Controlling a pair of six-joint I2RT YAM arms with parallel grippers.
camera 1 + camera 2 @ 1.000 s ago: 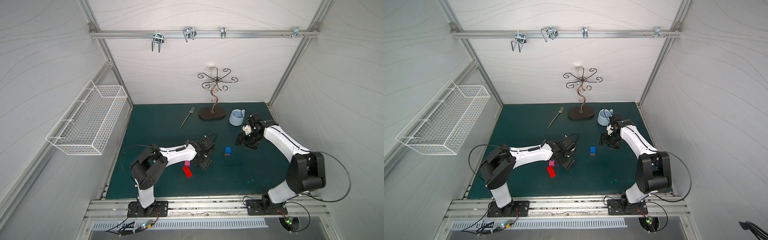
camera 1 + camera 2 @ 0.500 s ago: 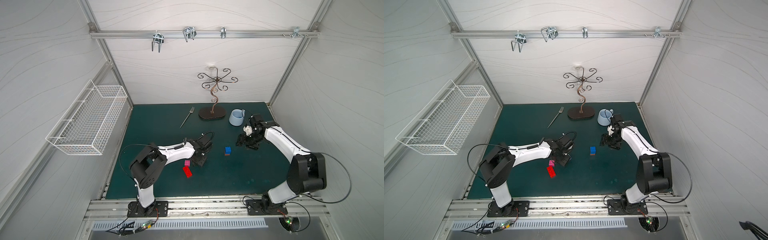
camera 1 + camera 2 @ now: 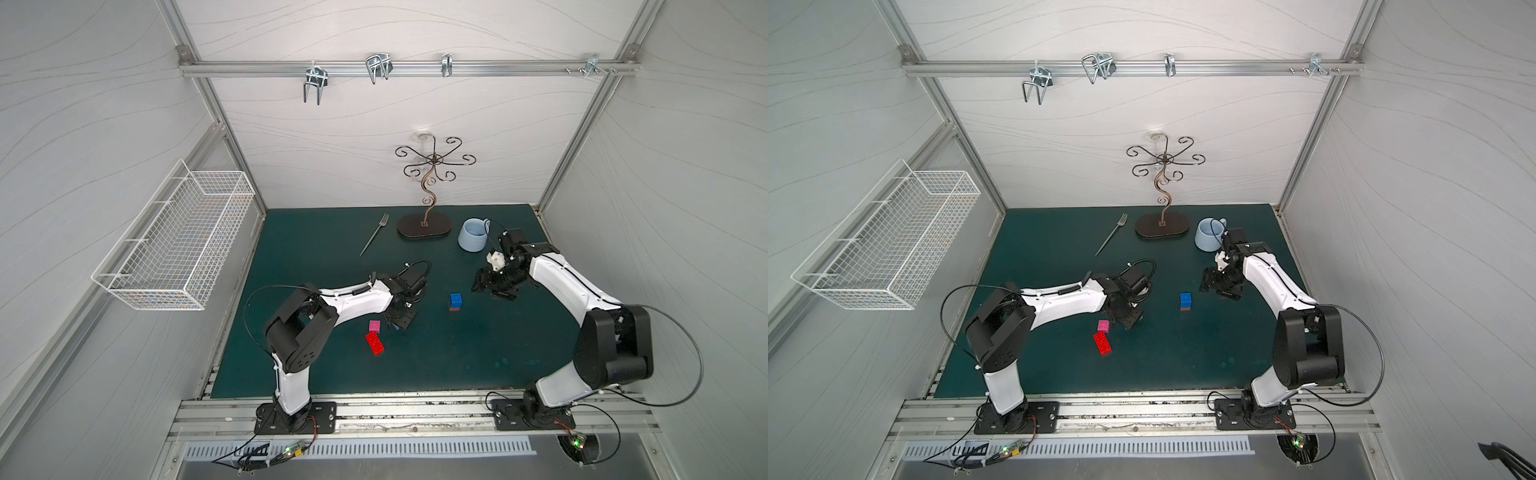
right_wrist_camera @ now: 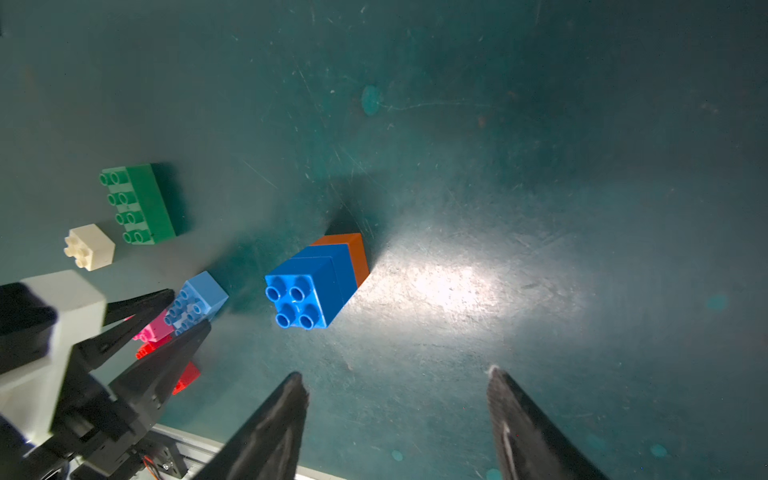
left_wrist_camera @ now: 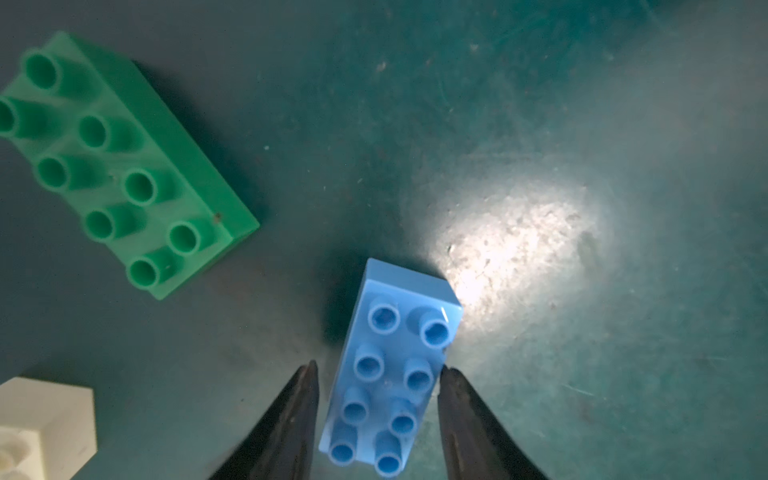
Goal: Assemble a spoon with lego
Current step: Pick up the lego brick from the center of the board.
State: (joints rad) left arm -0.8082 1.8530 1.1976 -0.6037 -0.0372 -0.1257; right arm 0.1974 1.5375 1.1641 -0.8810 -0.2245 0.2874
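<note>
The light blue brick (image 5: pixel 395 365) lies on the green mat between the fingers of my left gripper (image 5: pixel 379 368). One finger touches its side and a thin gap shows at the other. In both top views this gripper (image 3: pixel 401 322) points down at the mat beside the pink brick (image 3: pixel 375 326) and the red brick (image 3: pixel 375 344). A green brick (image 5: pixel 124 166) and a cream brick (image 5: pixel 41 419) lie close by. Two blue bricks on an orange one form a stack (image 4: pixel 316 286) mid-mat. My right gripper (image 4: pixel 394 372) hangs open and empty short of that stack (image 3: pixel 456 301).
A metal fork (image 3: pixel 374 240), a dark stand with curled hooks (image 3: pixel 424 226) and a pale blue mug (image 3: pixel 473 235) sit along the back of the mat. A white wire basket (image 3: pixel 178 241) hangs on the left wall.
My left arm has drawn back slightly to the left and its jaws have narrowed around the light blue brick. The right arm has stayed still.
</note>
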